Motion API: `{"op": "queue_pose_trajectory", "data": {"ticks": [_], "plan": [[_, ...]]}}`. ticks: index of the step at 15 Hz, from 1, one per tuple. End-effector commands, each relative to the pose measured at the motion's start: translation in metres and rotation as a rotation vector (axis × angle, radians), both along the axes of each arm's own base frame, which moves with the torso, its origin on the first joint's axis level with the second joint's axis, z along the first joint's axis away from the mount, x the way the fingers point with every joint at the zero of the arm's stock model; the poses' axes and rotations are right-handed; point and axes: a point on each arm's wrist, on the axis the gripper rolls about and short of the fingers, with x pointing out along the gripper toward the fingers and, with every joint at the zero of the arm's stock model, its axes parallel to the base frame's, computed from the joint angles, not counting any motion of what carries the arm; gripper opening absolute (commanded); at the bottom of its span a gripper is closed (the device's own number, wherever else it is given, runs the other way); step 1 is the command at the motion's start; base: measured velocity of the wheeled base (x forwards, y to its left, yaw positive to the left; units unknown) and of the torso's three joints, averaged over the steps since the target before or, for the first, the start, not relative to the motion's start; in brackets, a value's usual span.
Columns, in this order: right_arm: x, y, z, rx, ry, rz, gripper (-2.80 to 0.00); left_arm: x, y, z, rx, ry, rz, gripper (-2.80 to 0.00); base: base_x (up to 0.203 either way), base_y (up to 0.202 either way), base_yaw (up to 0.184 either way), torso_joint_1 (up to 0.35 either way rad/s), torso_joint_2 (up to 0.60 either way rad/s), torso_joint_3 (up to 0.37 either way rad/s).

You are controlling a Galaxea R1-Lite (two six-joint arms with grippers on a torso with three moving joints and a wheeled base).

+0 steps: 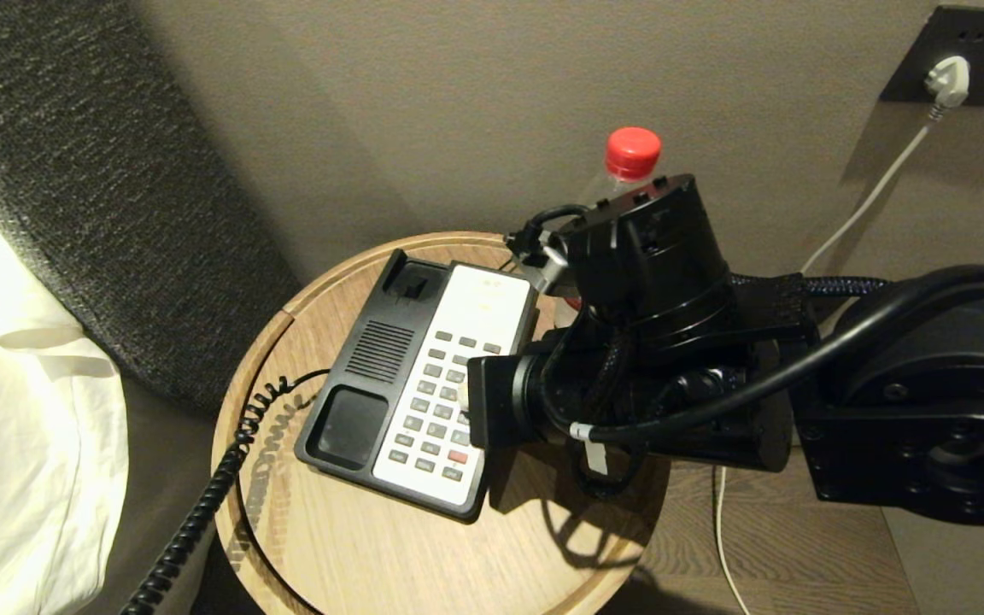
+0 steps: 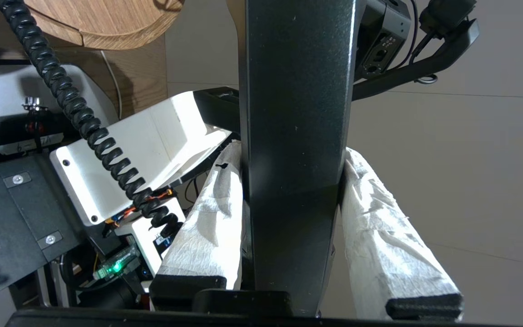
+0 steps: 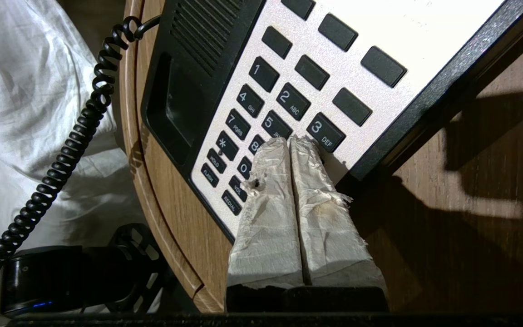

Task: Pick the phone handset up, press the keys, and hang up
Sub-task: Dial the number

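Two risks are judged: neighbouring keys [image 3: 284, 119] may be pressed by the broad, clenched right gripper [image 3: 292, 143], and the phone handset [image 2: 293, 136], clamped off-table by the left gripper [image 2: 291, 218], may drag its taut cord [image 1: 202, 504].

Right gripper [image 3: 291, 141] fingers pressed together, pointed downward; left gripper [image 2: 293, 181] fingers spread, clamping.

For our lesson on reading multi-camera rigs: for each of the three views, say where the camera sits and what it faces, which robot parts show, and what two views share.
Head view: high on the robot, looking down at the phone base on the round table; right arm crosses it.
Left wrist view: behind the left gripper, clamped on the phone handset; robot body behind.
Right wrist view: behind the shut right gripper, tips at the keypad.
Shared: the coiled cord appears in every view.
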Motion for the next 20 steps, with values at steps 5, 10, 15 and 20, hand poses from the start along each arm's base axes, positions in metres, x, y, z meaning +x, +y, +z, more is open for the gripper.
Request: {"op": "queue_pose_trajectory", "data": {"ticks": [5, 10, 15, 20], "plan": [[0.0, -0.001, -0.007, -0.043, -0.011, 0.015, -2.8, -0.001, 0.001, -0.001, -0.002, 0.007, -0.001, -2.8, 0.0, 0.0, 0.0, 0.0, 0.0, 0.0], [0.001, 0.0, -0.011, -0.062, -0.032, 0.02, -2.8, -0.002, 0.001, -0.002, -0.004, 0.005, -0.001, -2.8, 0.0, 0.0, 0.0, 0.0, 0.0, 0.0], [0.0, -0.002, -0.007, -0.059, -0.035, 0.018, -2.8, -0.004, 0.003, -0.003, -0.008, 0.0, -0.001, -2.8, 0.0, 0.0, 0.0, 0.0, 0.0, 0.0], [-0.01, -0.011, 0.012, 0.011, -0.036, 0.016, -2.8, -0.006, 0.004, -0.004, -0.016, 0.0, 0.003, -2.8, 0.0, 0.0, 0.0, 0.0, 0.0, 0.0]]}}
